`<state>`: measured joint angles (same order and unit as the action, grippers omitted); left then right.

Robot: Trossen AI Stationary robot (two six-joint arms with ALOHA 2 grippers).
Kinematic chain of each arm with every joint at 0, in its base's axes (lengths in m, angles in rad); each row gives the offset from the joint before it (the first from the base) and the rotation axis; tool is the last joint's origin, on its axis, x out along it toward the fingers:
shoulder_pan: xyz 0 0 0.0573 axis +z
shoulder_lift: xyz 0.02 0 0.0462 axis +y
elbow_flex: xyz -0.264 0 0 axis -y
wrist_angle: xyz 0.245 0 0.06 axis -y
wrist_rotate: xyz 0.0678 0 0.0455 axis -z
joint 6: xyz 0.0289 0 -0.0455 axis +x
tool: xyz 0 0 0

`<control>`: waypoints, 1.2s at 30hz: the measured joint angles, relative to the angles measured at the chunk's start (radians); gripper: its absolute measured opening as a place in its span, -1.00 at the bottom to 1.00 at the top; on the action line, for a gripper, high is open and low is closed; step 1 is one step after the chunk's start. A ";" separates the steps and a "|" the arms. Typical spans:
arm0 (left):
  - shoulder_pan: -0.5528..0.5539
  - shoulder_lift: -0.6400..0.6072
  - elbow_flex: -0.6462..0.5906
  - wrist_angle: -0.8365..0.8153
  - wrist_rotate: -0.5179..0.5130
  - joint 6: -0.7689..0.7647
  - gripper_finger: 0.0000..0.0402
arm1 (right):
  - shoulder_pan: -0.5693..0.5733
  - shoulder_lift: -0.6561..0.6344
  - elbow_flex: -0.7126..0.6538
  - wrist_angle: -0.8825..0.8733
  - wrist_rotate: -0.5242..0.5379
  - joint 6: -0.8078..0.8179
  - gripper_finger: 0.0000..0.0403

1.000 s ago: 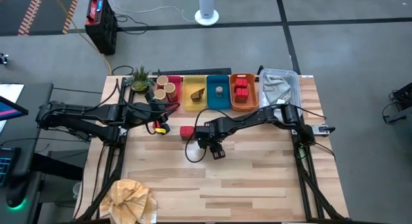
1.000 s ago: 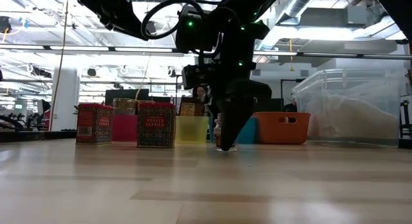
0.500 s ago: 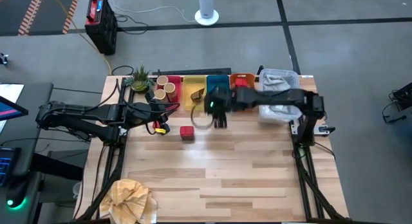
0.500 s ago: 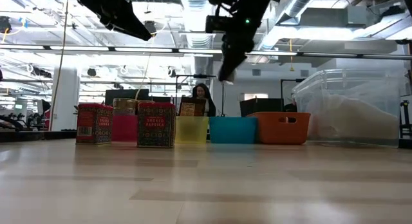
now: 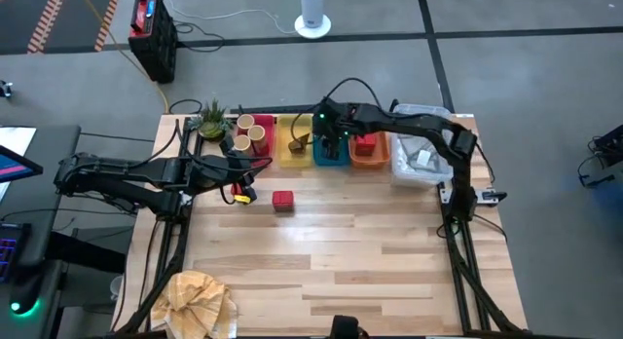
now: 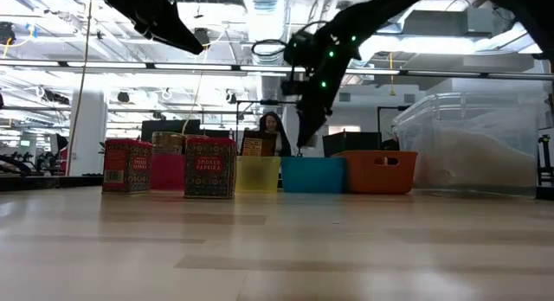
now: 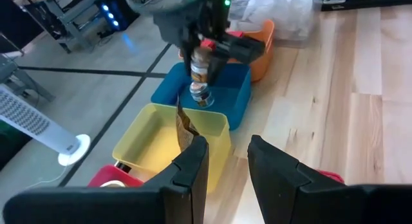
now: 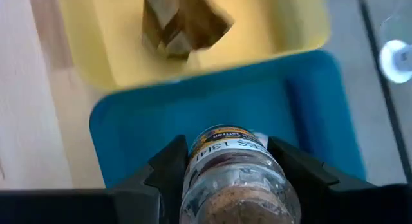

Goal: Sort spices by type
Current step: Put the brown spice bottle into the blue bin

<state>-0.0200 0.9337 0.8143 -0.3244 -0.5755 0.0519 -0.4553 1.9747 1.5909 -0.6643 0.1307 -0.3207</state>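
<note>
We carried spice jar [image 8: 235, 179] from table centre up to bins, upper middle of high view. Right gripper [image 5: 331, 134] clenched on jar, now above blue bin [image 5: 330, 154]; drop likely next. Left gripper [image 5: 243, 178] idle mid-left, fingers narrowly apart, empty. Red tin [image 5: 282, 201] remains unsorted.

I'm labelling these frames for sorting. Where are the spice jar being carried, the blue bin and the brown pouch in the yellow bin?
spice jar [image 8: 226, 161]: right wrist view, its label.
blue bin [image 8: 322, 114]: right wrist view, inner wall.
brown pouch [image 8: 183, 21]: right wrist view, its crumpled middle.
</note>
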 joint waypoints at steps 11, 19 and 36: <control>0.000 0.000 0.000 -0.002 0.000 0.008 -0.50 | 0.000 0.044 -0.001 -0.053 -0.107 -0.092 0.06; 0.000 0.000 0.000 -0.003 0.000 0.007 -0.50 | -0.004 0.042 0.000 -0.060 -0.111 -0.065 0.06; 0.000 0.000 0.000 -0.010 0.001 -0.001 -0.50 | -0.012 0.090 -0.010 -0.049 -0.108 -0.036 0.07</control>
<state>-0.0199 0.9337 0.8143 -0.3341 -0.5750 0.0513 -0.4675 2.0650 1.5806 -0.7133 0.0227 -0.3565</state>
